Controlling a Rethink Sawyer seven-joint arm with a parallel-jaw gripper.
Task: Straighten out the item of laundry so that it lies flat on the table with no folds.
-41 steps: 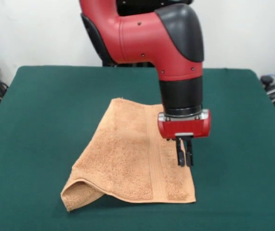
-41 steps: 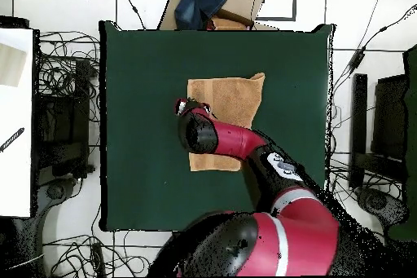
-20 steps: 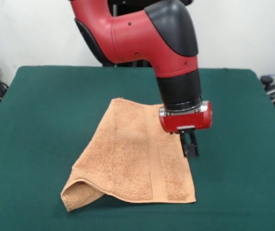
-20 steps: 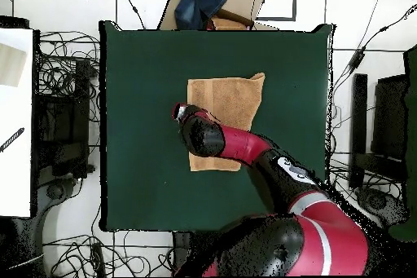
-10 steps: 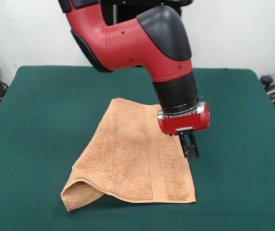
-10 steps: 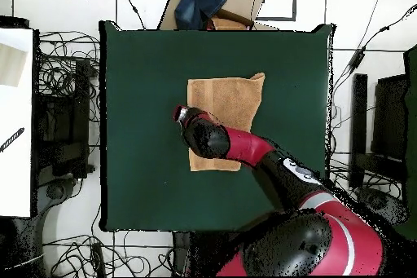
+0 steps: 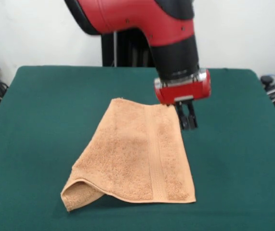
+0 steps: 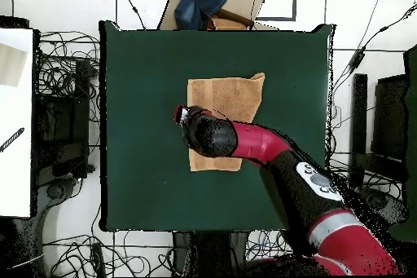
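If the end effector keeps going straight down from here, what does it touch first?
Probably the bare table, just beside the towel's edge; depth is unclear, so the end effector might clip that edge.

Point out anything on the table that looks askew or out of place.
The towel is not flat: its near left corner in the front view is curled under, forming a raised fold. The gripper hangs beside the towel's far right edge, holding nothing.

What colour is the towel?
Peach-orange, with a woven band; the towel shows best in the front view.
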